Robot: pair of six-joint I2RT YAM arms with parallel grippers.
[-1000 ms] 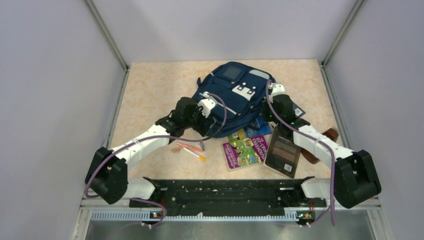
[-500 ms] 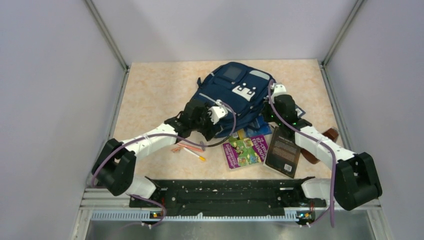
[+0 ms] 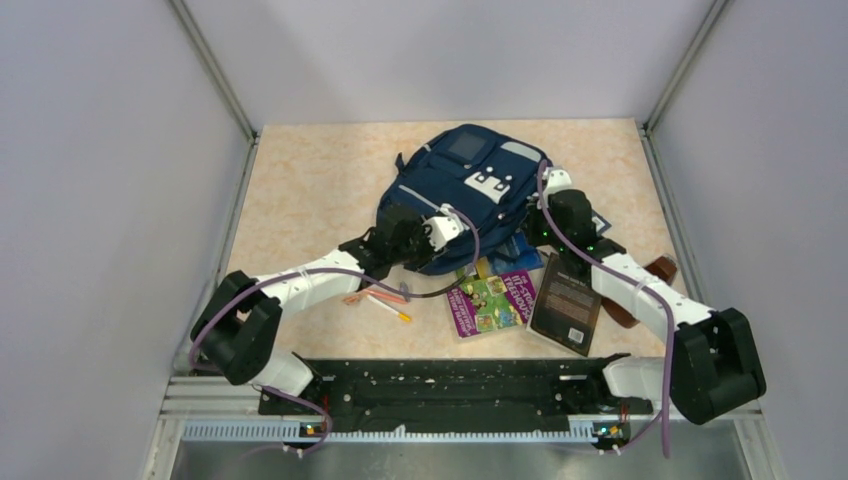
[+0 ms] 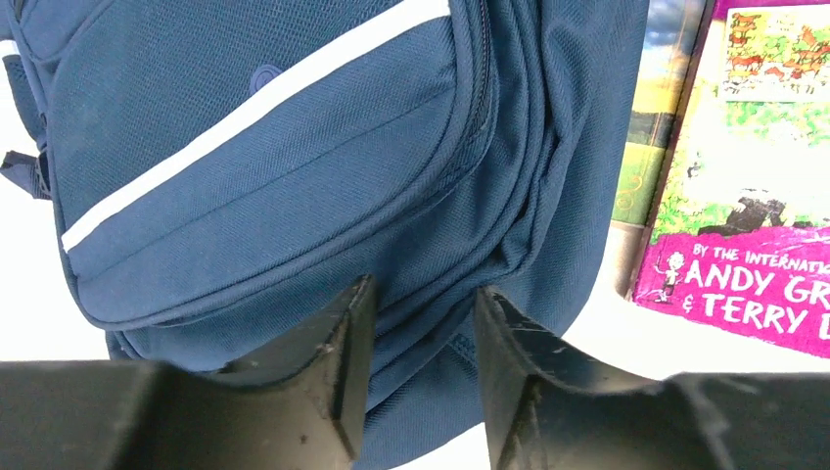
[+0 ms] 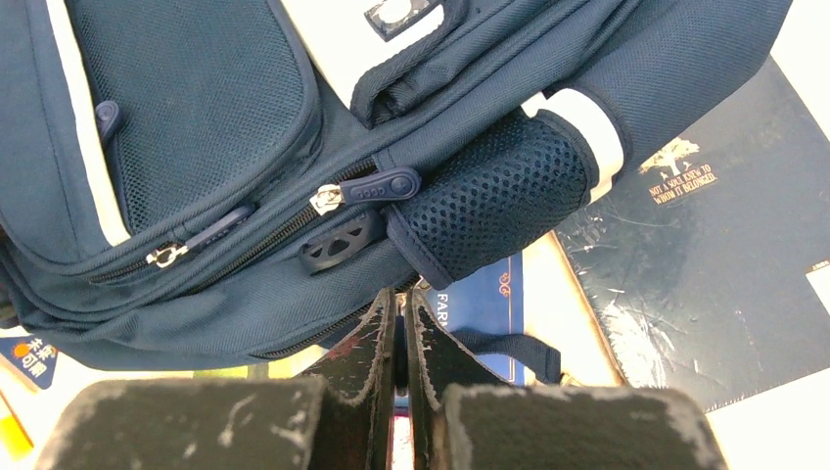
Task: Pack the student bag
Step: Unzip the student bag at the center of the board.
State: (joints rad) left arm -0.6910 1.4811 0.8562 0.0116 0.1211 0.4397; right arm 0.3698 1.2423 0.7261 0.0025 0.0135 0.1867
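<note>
Top external – student bag (image 3: 470,190): lay flat on the table (image 3: 310,190), centre-far, front pocket up.
Top external – left gripper (image 3: 437,243): at the bag's near-left edge.
Top external – right gripper (image 3: 533,228): at the bag's right side.
Top external – books: purple book (image 3: 490,297) and dark book (image 3: 567,303) lay just near of the bag.
Left wrist – fingers (image 4: 345,372): stood partly apart, with navy fabric filling the gap. They had not clamped it yet.
Left wrist – purple book (image 4: 754,196): to the right of the bag.
Right wrist – right gripper (image 5: 401,333): fingers pressed together below the mesh pocket (image 5: 499,196) and zipper pull (image 5: 377,186). Whether they pinched anything could not be told.
Right wrist – dark book (image 5: 705,255): partly under the bag.
</note>
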